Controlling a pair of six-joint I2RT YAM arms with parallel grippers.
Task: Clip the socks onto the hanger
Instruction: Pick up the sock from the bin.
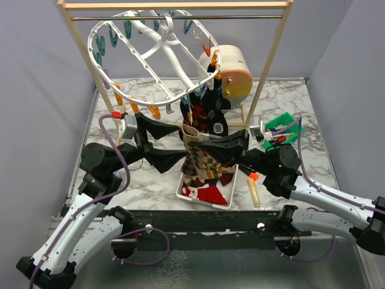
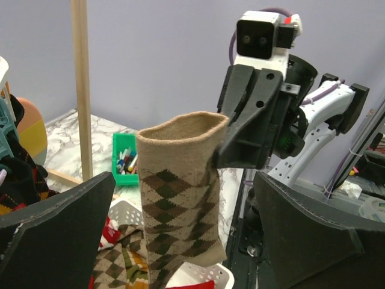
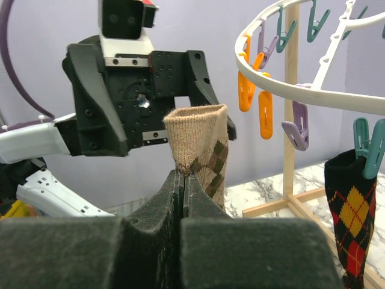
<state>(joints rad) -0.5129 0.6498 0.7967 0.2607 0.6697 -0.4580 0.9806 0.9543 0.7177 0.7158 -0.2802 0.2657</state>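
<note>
Fabric of 1 tan argyle sock (image 3: 201, 147) is pinched at the cuff between the fully closed fingers of the right hand (image 3: 182, 180). That hand holds the sock upright over the middle of the desk (image 1: 144, 174). In the top view the sock's lower end reaches down to the white basket (image 1: 183, 191) at 6 o'clock, where red socks (image 1: 210, 194) lie. The left hand (image 1: 178, 144) faces it from 9 o'clock, its 2 fingers spread wide with the sock between them, gripping nothing. The hanger (image 3: 319, 96) hangs tilted from the wooden rack (image 1: 274, 54) at about 11 o'clock from the held sock. 1 black argyle sock (image 3: 352, 211) already hangs from its rim by a teal clip (image 3: 367, 144). A green bin (image 1: 289, 123) sits at 3 o'clock on the desk.
</note>
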